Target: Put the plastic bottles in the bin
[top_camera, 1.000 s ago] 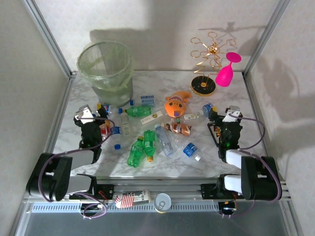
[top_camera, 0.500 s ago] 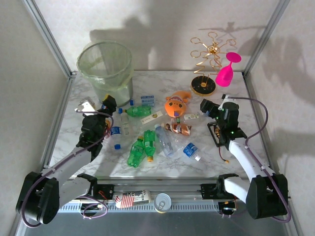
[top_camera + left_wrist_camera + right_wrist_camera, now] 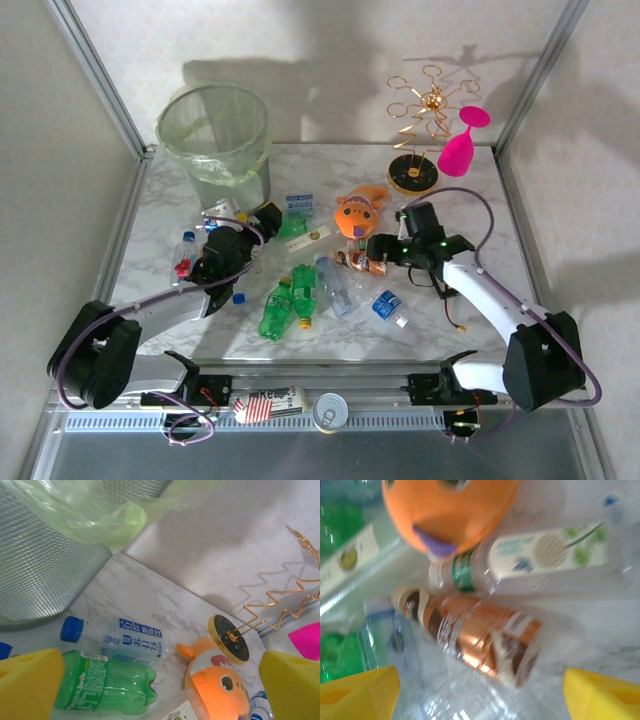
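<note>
Several plastic bottles lie scattered mid-table: two green ones (image 3: 288, 300), a clear one (image 3: 335, 285), a brown-labelled one (image 3: 365, 262). The bin (image 3: 215, 140) stands at the back left, its mesh wall (image 3: 45, 565) close in the left wrist view. My left gripper (image 3: 262, 218) is open beside a lying green Sprite bottle (image 3: 105, 687), and a clear soda-water bottle (image 3: 120, 637) lies just beyond. My right gripper (image 3: 378, 250) is open, its yellow fingertips either side of the brown bottle (image 3: 480, 635) without touching it.
An orange fish toy (image 3: 358, 213) sits among the bottles, close to both grippers. A gold wire stand (image 3: 425, 120) and pink goblet (image 3: 462, 145) are at the back right. Two small bottles (image 3: 183, 255) lie near the left edge. Metal frame posts border the table.
Both arms have swung out from the near edge into the pile: the left one rightwards to the green bottle, the right one leftwards to the brown bottle. Both grippers stay open.
</note>
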Controlling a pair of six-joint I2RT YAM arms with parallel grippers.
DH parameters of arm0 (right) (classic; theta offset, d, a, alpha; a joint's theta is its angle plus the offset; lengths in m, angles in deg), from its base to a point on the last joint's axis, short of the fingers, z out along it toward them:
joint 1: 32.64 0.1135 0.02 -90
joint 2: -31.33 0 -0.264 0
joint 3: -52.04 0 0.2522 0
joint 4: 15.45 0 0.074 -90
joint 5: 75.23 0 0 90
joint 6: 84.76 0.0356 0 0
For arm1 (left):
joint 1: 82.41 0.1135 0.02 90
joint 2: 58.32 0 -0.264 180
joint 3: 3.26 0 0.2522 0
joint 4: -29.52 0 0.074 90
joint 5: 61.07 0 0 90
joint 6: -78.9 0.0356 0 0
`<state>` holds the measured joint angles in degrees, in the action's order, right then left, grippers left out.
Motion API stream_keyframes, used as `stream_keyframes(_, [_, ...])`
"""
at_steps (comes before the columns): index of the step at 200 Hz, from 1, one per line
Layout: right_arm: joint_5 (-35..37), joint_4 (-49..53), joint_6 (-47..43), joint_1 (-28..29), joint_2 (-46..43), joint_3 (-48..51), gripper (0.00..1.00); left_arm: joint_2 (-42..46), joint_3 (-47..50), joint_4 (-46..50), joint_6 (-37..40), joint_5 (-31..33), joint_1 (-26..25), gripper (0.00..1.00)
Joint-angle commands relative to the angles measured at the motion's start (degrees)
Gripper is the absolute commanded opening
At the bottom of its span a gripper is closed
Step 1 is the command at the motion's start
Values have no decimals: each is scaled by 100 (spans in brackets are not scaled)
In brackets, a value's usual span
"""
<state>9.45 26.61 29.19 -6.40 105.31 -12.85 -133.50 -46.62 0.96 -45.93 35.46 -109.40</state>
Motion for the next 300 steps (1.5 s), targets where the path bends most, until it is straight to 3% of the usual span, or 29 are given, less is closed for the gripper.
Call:
stream_keyframes(1, [362, 1152, -149, 542, 197, -221, 86, -143, -93, -168, -146, -235, -60, 100])
stream_keyframes(49, [1021, 1541, -164, 1288, 961, -306, 86, -212, -55, -172, -147, -324, -66, 100])
stream_keyframes(164, [1077, 1091, -579, 1524, 2076, -458, 79, 21, 3, -192, -118, -107, -62, 100])
stream_keyframes(235, [975, 950, -720, 1578, 1505, -449, 51, 32, -148, -232, -244, -291, -62, 100])
stream_keyframes(300, [352, 305, -867, 1384, 534, -1126, 44, 359, -614, 119, 169, -466, -62, 100])
